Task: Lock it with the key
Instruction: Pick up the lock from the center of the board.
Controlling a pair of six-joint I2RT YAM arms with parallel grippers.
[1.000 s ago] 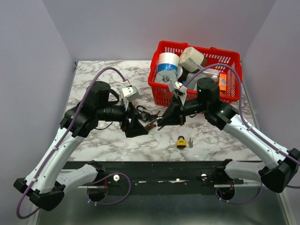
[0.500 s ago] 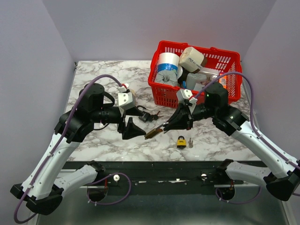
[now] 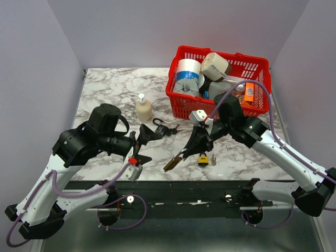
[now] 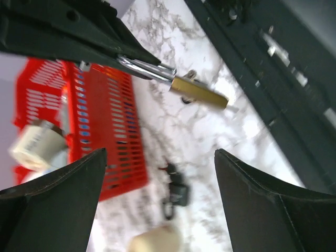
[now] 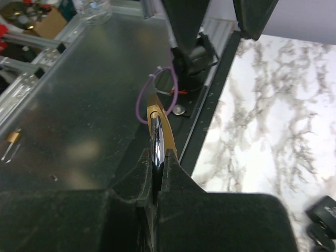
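Observation:
My right gripper [image 3: 186, 151] is shut on the chrome shackle [image 5: 156, 140] of a brass padlock [image 3: 170, 164] and holds it above the table's front edge, body pointing at the rail. It also shows in the left wrist view [image 4: 199, 92]. My left gripper [image 3: 144, 146] is open and empty, just left of that padlock, fingers [image 4: 52, 199] wide apart. A small brass padlock [image 3: 202, 158] lies on the marble with small keys [image 3: 212, 159] beside it. A black padlock [image 3: 161, 127] lies mid-table, a red-headed key [image 3: 176, 127] at its side.
A cream soap bottle [image 3: 143, 108] stands left of the black padlock. A red basket [image 3: 261, 69] holding tape rolls and other items sits at the back right. The black front rail [image 3: 189, 190] runs along the near edge.
My left arm has pulled back toward the near edge and turned, uncovering the soap bottle. My right gripper has carried the brass padlock down toward the front edge.

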